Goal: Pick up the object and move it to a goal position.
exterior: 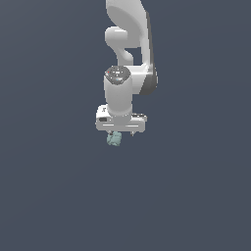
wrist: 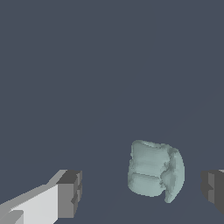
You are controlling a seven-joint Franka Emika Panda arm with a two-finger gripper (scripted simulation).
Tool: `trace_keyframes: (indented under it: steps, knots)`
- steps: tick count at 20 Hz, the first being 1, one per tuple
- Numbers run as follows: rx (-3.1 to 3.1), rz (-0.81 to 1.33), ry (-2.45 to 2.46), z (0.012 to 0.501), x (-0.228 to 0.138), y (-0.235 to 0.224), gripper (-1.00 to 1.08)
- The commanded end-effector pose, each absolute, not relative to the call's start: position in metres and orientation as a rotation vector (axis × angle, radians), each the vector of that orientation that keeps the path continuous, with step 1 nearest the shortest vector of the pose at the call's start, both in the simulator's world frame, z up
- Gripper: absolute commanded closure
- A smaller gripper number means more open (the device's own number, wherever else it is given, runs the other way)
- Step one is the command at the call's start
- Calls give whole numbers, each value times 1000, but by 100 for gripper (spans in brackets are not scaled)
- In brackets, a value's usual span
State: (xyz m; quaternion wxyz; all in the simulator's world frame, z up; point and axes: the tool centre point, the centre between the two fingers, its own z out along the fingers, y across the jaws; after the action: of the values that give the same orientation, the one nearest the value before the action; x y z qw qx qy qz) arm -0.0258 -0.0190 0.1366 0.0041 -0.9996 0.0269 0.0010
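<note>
Flat, even simulator light on a dim slate-blue ground; the white arm (exterior: 128,59) shows soft shading, no cast shadows, no glare, coarse low-resolution edges

The arm (exterior: 128,49) enters from the top of the exterior view and hangs down the middle, with the gripper (exterior: 120,133) at its lower end. The object (exterior: 114,139) lies directly below the gripper, offset slightly toward the exterior view's left of the gripper's centre.

In the wrist view, the object (wrist: 155,171) sits between the two fingers (wrist: 70,194), nearer to one than the other. A clear gap separates it from each; neither touches it. The jaws stand spread wide, one to each side of the object.
</note>
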Motion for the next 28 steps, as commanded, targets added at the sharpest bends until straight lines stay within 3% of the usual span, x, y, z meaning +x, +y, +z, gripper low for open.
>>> trace_keyframes:
  steps: [1,11,19,28]
  knots:
    - [-3132,3,136,124,-36,-30,-92]
    - [-3129,0,277,91,-65,-58,-92]
    - [-3129,2,281,85,-66,-59,-92]
    - [-3129,0,285,47,-68,-59,-92]
